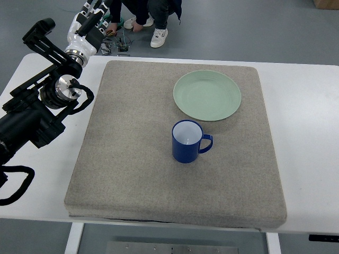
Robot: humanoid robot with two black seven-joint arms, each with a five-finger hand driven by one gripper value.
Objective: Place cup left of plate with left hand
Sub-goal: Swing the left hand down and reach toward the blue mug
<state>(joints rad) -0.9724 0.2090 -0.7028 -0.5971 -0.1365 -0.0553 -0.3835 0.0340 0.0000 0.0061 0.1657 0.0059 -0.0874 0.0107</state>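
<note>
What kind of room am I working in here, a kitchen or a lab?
Likely a lab or test bay: a white table with a grey mat as staged work surface, grey floor, and a person crouching over tools beyond it.

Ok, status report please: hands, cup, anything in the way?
Left hand raised at far left, holding nothing. Cup upright on mat, just below plate. Nothing in the way.

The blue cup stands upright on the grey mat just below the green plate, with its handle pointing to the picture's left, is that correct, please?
Not quite: in the top view the blue cup does stand upright on the grey mat just below the green plate, but its handle points to the picture's right.
</note>
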